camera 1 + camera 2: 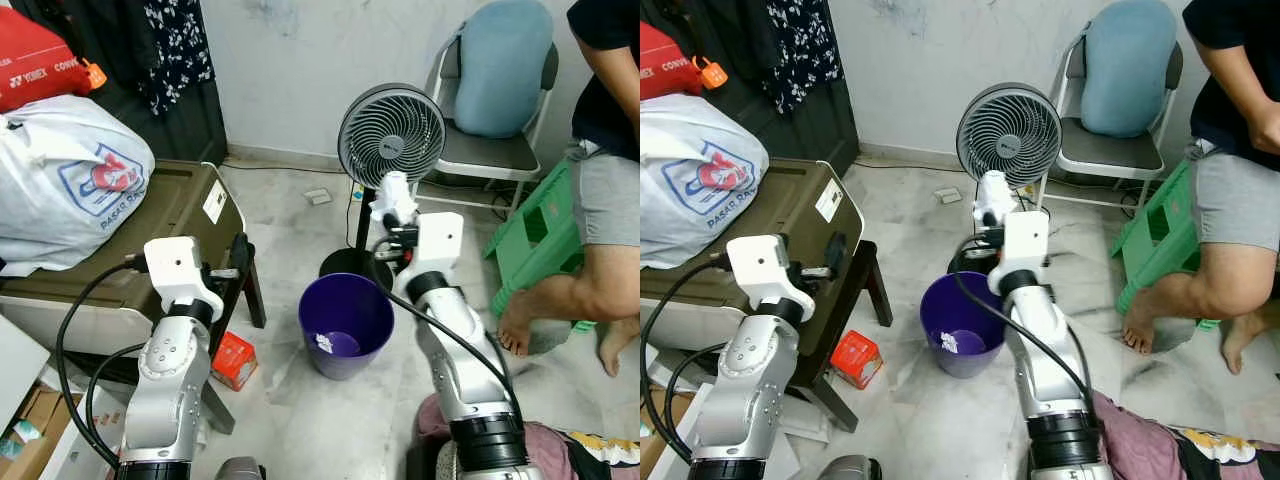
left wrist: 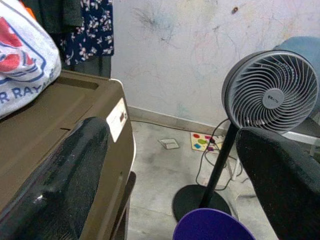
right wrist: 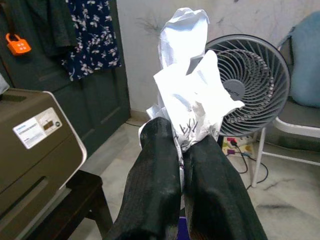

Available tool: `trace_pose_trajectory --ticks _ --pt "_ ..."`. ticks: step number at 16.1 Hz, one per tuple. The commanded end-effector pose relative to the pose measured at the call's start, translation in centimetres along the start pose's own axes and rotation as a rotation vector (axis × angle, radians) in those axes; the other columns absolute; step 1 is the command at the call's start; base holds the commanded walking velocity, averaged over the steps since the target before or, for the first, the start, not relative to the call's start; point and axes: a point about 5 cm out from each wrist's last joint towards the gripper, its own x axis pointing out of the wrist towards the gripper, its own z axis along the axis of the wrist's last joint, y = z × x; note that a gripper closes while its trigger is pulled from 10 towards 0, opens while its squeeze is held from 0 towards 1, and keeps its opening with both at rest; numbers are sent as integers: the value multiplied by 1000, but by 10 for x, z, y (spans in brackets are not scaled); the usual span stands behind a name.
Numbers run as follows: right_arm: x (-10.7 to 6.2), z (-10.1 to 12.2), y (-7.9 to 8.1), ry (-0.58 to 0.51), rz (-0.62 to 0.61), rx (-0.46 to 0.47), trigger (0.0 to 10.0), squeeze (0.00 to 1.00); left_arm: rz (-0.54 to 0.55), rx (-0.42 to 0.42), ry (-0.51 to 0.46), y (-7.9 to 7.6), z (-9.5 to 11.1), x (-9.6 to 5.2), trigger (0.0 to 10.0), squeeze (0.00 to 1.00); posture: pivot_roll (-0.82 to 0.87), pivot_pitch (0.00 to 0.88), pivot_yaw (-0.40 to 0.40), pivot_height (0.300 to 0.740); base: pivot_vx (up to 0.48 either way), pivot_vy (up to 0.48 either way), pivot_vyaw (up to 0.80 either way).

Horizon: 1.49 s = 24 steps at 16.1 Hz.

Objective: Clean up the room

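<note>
Crumpled paper point(image 3: 186, 95) pinched in right gripper point(image 1: 393, 207) jaws, raised above purple bin point(image 1: 347, 322) | left gripper point(image 1: 238, 262) jaws spread, forearm about level

A crumpled sheet of white paper point(image 3: 187, 95), creased and matt with dark scribbles, sits pinched between the ribbed black fingers point(image 3: 155, 185) of the right gripper point(image 3: 181, 145). Below, a round purple plastic bin point(image 1: 347, 322) shows a smooth, faintly glossy wall. The left gripper point(image 2: 170, 175), its fingers apart, has shiny black pads. The olive-brown plastic storage box point(image 1: 170, 205) looks matt; the pale marble floor point(image 1: 300, 400) is polished.
</note>
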Motion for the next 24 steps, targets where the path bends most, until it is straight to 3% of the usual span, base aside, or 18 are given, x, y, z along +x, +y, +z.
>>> trace_pose_trajectory --ticks 1,7,24 --pt "2 3 -2 -8 -8 -6 10000 0 -25 -1 -13 -3 4 1 10000 0 66 0 -18 740 0 0 0" --pt "2 4 0 -17 5 -52 10000 0 -52 -7 -24 -5 6 0 10000 0 68 0 -17 740 180 0 67" --pt "5 3 3 -9 1 -47 10000 0 -61 -10 -28 -6 7 2 10000 0 68 0 -14 740 309 0 55"
